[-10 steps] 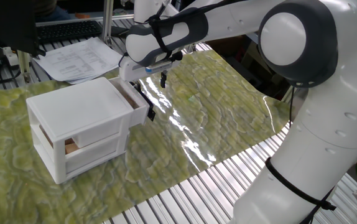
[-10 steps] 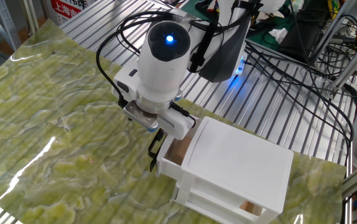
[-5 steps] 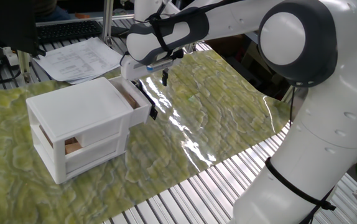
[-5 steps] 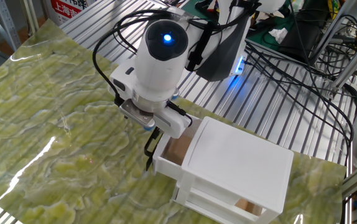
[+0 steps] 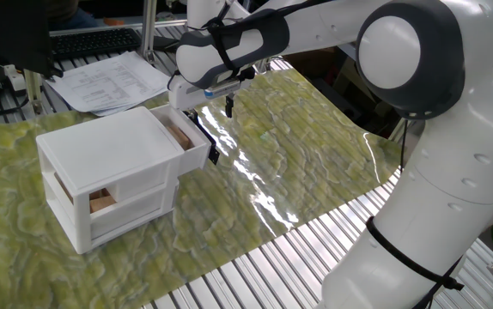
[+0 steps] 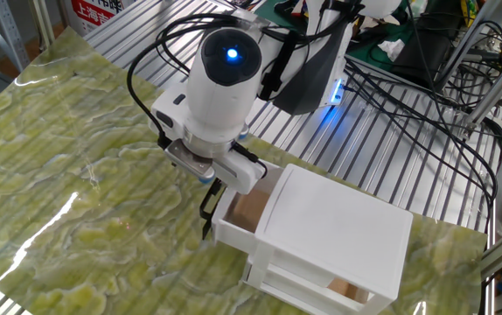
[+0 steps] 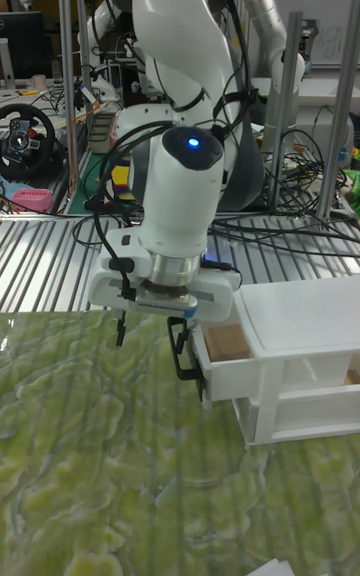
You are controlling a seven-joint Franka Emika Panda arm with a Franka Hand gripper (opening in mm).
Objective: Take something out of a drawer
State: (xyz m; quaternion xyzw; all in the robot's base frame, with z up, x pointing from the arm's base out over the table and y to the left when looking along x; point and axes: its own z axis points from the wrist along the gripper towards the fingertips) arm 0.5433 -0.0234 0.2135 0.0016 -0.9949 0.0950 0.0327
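The gripper (image 7: 150, 341) stands at the front of the upper drawer (image 7: 228, 360), jaws apart, one finger (image 7: 183, 349) touching the black handle. The drawer is partly pulled out of the white box (image 7: 300, 351) on the worktop (image 7: 120, 476). A tan block (image 7: 228, 340) lies inside the drawer.

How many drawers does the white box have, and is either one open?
2. The upper drawer is pulled partly out, tan wood showing inside; the lower drawer sits closed beneath it. Contents may be partly hidden.

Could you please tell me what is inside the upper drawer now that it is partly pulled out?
The upper drawer shows a tan wooden surface inside; single blocks cannot be told apart, and the box top covers the rear.
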